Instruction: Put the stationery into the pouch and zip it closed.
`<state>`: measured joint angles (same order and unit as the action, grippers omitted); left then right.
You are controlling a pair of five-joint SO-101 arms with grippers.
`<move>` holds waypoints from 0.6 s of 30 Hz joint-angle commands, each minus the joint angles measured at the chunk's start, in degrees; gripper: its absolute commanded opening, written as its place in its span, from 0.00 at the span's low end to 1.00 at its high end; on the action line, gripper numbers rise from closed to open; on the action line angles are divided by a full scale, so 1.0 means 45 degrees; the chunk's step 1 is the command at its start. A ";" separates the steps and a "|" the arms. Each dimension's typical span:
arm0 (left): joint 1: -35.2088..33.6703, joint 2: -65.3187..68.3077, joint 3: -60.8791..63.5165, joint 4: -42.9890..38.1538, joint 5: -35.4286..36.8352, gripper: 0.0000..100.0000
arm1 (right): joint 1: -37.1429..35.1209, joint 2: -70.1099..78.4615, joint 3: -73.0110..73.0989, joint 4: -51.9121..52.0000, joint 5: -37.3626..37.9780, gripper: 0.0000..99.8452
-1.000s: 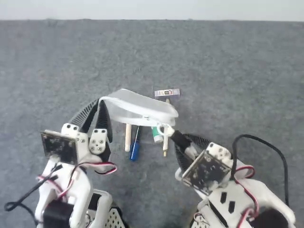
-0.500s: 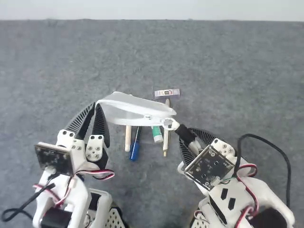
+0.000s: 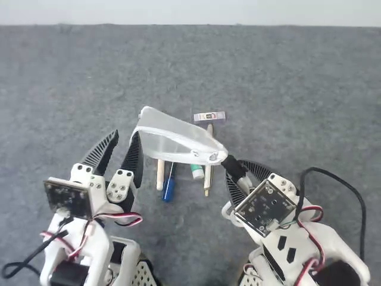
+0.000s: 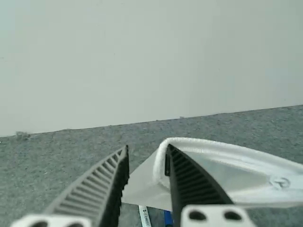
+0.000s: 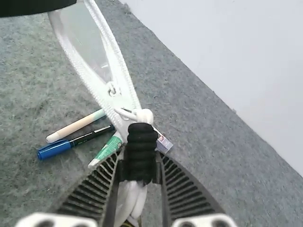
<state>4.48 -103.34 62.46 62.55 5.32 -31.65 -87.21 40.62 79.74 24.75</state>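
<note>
A clear pouch (image 3: 172, 138) with a white zipper hangs tilted above the grey mat. My right gripper (image 3: 227, 161) is shut on the black tab (image 5: 140, 147) at the pouch's zipper end. My left gripper (image 3: 126, 137) stands open at the pouch's other end (image 4: 160, 150), whose white edge lies against one finger (image 4: 189, 182). Beneath the pouch lie a cream pen (image 3: 159, 173), a blue pen (image 3: 169, 185), a green-and-white marker (image 3: 196, 170) and a pencil (image 3: 208, 176). A small labelled eraser (image 3: 209, 116) lies just beyond them. The right wrist view shows the blue pen (image 5: 66, 144) and the cream pen (image 5: 75, 126).
The grey mat (image 3: 286, 89) stretches bare to the left, right and far side of the pouch. A pale wall (image 4: 142, 56) rises behind the mat's far edge. Both arm bases stand at the near edge.
My left gripper has opened, let go of the pouch's end and drawn back slightly. The pouch now hangs from the right gripper alone, its free end swung farther away.
</note>
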 commanded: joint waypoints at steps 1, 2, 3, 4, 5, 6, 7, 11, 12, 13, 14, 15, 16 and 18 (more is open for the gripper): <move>-0.0039 0.0410 -0.0166 -0.0039 -0.0195 0.13 | 0.0147 -0.0029 -0.0039 -0.0264 -0.0098 0.01; -0.0039 0.0840 -0.0303 -0.0039 -0.0215 0.13 | 0.0147 -0.0029 -0.0039 -0.0264 -0.0098 0.01; -0.0039 0.1426 -0.0518 -0.0020 -0.0215 0.13 | 0.0147 -0.0029 -0.0039 -0.0264 -0.0098 0.01; -0.0039 0.2149 -0.0811 0.0020 -0.0215 0.13 | 0.0147 -0.0029 -0.0039 -0.0264 -0.0098 0.01; -0.0039 0.2989 -0.1104 0.0039 -0.0215 0.13 | 0.0147 -0.0029 -0.0039 -0.0264 -0.0098 0.01; -0.0039 0.3946 -0.1416 0.0039 -0.0215 0.13 | 0.0147 -0.0029 -0.0020 -0.0264 -0.0098 0.01; -0.0039 0.4943 -0.1748 0.0039 -0.0215 0.13 | 0.0147 -0.0029 0.0039 -0.0264 -0.0098 0.01; -0.0137 0.8576 -0.3507 0.0762 -0.0215 0.13 | 0.0127 -0.0029 0.0508 -0.0752 -0.0078 0.01; -0.0137 0.9201 -0.3917 0.0977 -0.0234 0.13 | 0.0127 -0.0029 0.0723 -0.0928 -0.0078 0.01; -0.0137 0.9729 -0.4230 0.1153 -0.0234 0.13 | 0.0127 -0.0029 0.0938 -0.1162 -0.0078 0.01; -0.0137 1.0081 -0.4425 0.1250 -0.0234 0.13 | 0.0127 -0.0029 0.1172 -0.1397 -0.0078 0.01; -0.0117 1.0295 -0.4523 0.1270 -0.0234 0.13 | 0.0127 -0.0029 0.1348 -0.1612 -0.0078 0.01; -0.0098 1.0374 -0.4542 0.1270 -0.0274 0.13 | 0.0127 -0.0029 0.1485 -0.1748 -0.0078 0.01; -0.0059 1.0393 -0.4542 0.1309 -0.0567 0.12 | 0.0147 -0.0029 0.1641 -0.1924 -0.0078 0.01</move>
<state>4.13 -58.24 45.85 68.00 4.88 -31.65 -87.21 48.00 73.41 24.75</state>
